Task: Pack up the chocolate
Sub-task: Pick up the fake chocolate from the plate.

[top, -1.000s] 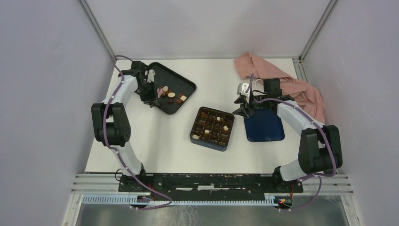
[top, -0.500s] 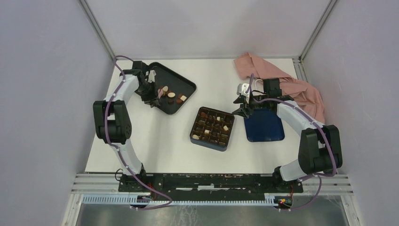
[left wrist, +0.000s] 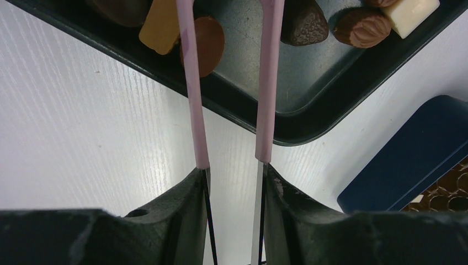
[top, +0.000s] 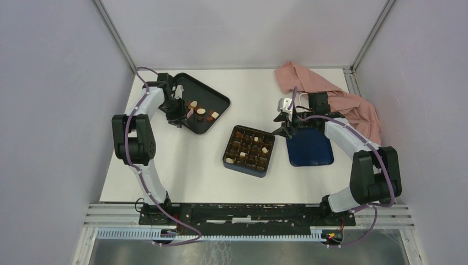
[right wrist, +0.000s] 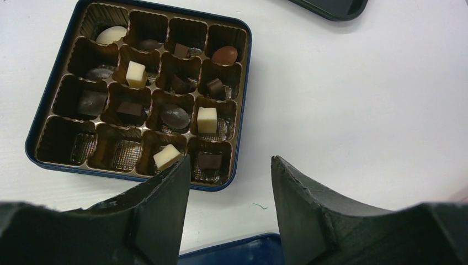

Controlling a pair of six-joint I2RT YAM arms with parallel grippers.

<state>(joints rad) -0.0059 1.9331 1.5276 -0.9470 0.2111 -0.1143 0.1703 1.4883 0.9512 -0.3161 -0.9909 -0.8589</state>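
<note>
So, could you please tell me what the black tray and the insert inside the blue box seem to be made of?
The black tray looks like moulded plastic or coated metal with a satin finish: smooth rounded rim, soft sheen. The insert in the blue box looks like thin formed plastic, glossy gold-brown: fluted cell walls that catch the light.

Left arm [top: 144,118] extends up the left side, elbow raised, its gripper [left wrist: 232,11] pointing down and holding pink-tipped tongs, the tips parted by a narrow gap. Right arm [top: 353,141] curves inward; its gripper [right wrist: 229,165] hangs with jaws apart, holding nothing.
</note>
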